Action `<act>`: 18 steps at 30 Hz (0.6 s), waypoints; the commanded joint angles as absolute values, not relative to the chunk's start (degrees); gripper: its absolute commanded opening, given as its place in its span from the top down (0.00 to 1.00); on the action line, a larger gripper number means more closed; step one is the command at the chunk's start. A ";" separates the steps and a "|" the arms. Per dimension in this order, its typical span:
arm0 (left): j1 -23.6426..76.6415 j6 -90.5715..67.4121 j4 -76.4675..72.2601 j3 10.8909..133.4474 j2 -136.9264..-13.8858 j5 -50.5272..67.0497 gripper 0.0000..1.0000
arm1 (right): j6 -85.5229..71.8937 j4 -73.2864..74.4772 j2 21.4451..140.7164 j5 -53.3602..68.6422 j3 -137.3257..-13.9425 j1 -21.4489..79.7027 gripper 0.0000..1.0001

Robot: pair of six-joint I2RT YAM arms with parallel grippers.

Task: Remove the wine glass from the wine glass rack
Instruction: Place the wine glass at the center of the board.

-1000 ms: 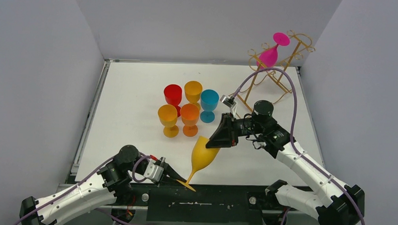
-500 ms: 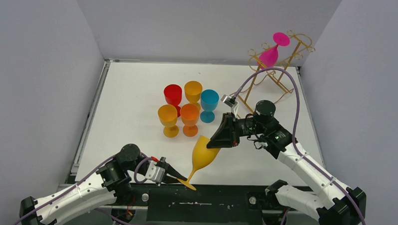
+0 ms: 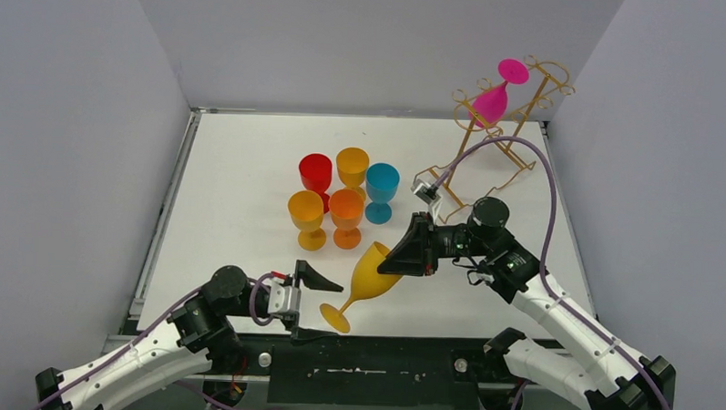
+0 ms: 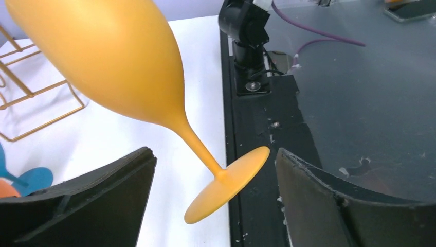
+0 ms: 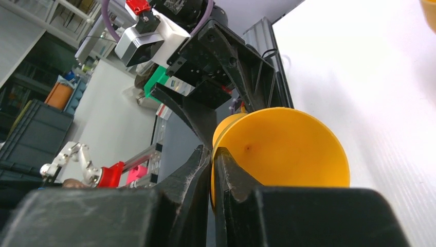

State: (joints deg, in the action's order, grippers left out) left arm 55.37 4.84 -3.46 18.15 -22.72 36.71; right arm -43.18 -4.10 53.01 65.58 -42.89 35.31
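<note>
Low in the middle of the overhead view, a yellow wine glass leans steeply, bowl up and to the right, foot down near the front edge of the white table. The right gripper is pinched shut on the rim of its bowl; the right wrist view shows the two fingers squeezed together with the thin yellow wall between them. The left gripper stands wide apart, one finger on each side of the stem and foot, touching neither. I can't tell whether the foot rests on the table. At the upper right, the gold wire rack stands in the far corner with a pink wine glass hanging on it upside down. Five coloured goblets stand clustered mid-table, well apart from the rack.
</note>
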 commanded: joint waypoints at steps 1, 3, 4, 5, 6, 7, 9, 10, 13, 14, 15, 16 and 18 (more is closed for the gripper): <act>55.11 3.55 -3.29 20.19 -22.05 31.60 0.04 | -40.49 -4.89 51.14 61.10 -43.04 35.60 1.00; 55.11 2.75 -2.56 20.42 -22.06 28.45 0.03 | -40.16 -4.58 51.09 59.90 -42.99 35.67 1.00; 55.04 3.19 -1.99 20.72 -22.06 27.46 0.03 | -39.86 -4.51 50.88 59.41 -42.91 35.68 1.00; 55.02 3.66 -1.15 21.00 -22.06 26.75 0.03 | -39.52 -4.36 50.74 58.72 -42.77 35.74 1.00; 55.02 4.07 -0.50 21.34 -22.02 26.23 0.03 | -39.09 -4.18 50.59 58.18 -42.66 35.77 1.00; 55.02 4.39 -0.15 21.54 -21.97 25.92 0.03 | -38.73 -3.92 50.49 57.66 -42.49 35.73 1.00; 55.02 4.67 -0.09 21.66 -21.68 25.72 0.03 | -37.54 -2.47 50.53 56.07 -42.65 35.77 1.00; 55.00 4.81 -0.09 21.63 -21.44 25.01 0.03 | -36.39 -0.92 50.67 54.36 -43.12 35.75 1.00; 54.94 4.62 -0.09 21.29 -20.23 19.54 0.03 | -28.51 12.69 51.50 39.79 -47.84 36.79 1.00; 54.93 4.58 1.64 21.32 -19.88 17.59 0.03 | -26.05 16.17 51.95 36.07 -49.06 37.30 1.00; 54.79 4.94 2.32 21.54 -19.50 16.05 0.03 | -23.95 18.07 52.30 34.91 -49.80 37.67 1.00; 54.57 5.57 2.94 22.00 -19.17 14.73 0.03 | -23.60 18.85 52.25 33.75 -50.12 37.90 1.00; 54.10 5.67 4.18 22.96 -18.09 11.11 0.03 | -23.95 19.11 51.77 30.19 -49.90 38.49 1.00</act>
